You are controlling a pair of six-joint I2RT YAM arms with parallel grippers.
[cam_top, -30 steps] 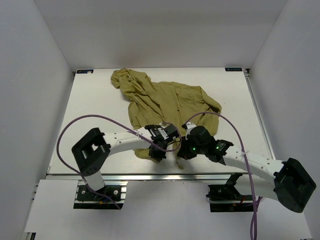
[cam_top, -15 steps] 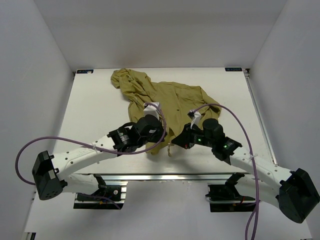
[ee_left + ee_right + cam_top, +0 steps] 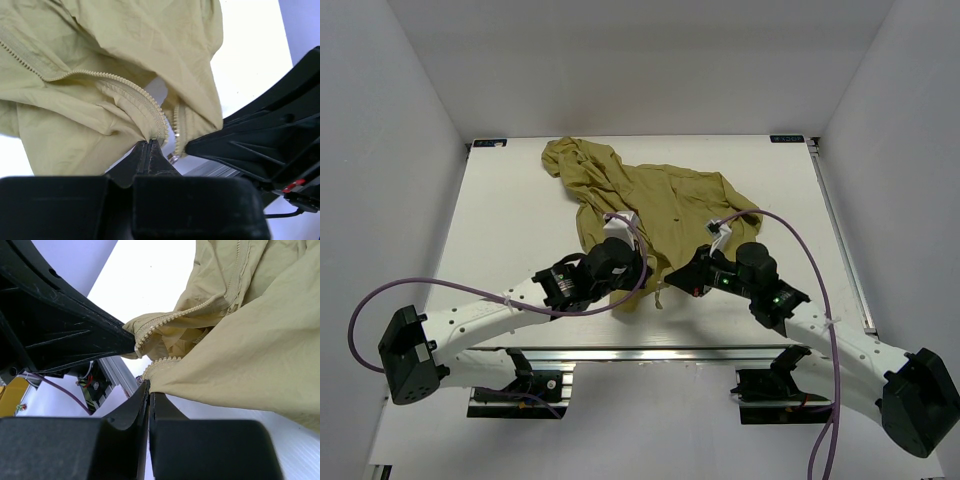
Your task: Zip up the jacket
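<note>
Two zipper edges [image 3: 150,107] of the jacket [image 3: 660,200]: we pinch one in each, left gripper [image 3: 149,146] and right gripper [image 3: 148,388], to align teeth

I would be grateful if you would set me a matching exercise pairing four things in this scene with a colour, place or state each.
Things:
1. left gripper
2. hood
3. zipper
4. right arm's cable

Descriptions:
A. purple
B. teeth unjoined
C. far side of the table, left of centre
D. shut on the edge of the jacket

Pairs: 1-D, 2-C, 3-B, 4-A.
</note>
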